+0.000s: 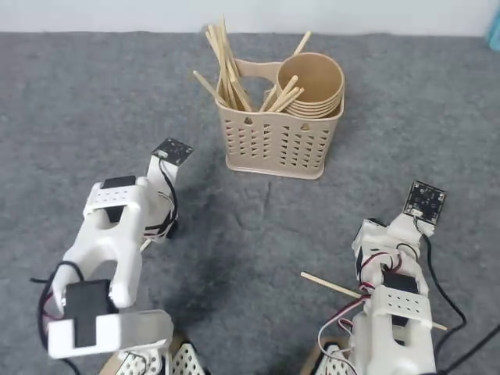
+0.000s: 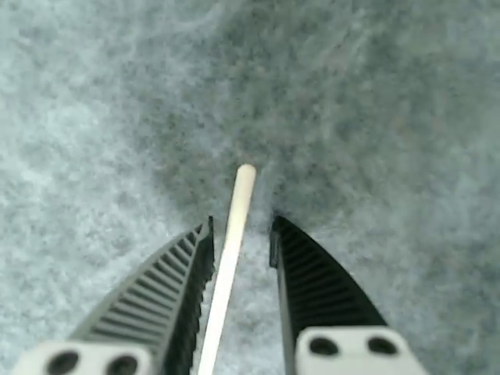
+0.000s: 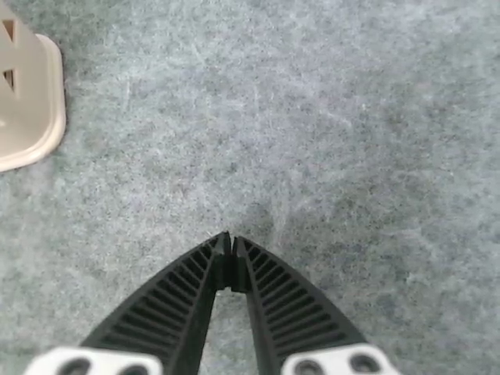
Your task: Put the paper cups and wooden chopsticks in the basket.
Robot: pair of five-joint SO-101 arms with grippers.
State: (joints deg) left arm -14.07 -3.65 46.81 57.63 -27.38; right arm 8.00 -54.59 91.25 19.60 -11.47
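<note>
Well, grey felt-like cloth (image 1: pixel 258 226) covers the table. At its far side stands the perforated beige basket (image 1: pixel 273 148), with stacked paper cups (image 1: pixel 312 78) and a sheaf of wooden chopsticks (image 1: pixel 226 66) inside. My left pincer (image 2: pixel 241 225) is parted, its ribbed fingers straddling a pale round chopstick (image 2: pixel 244 183). My right pincer (image 3: pixel 232 238) is clenched tip to tip, holding nothing; another chopstick (image 1: pixel 332 285) lies on the cloth by that arm.
</note>
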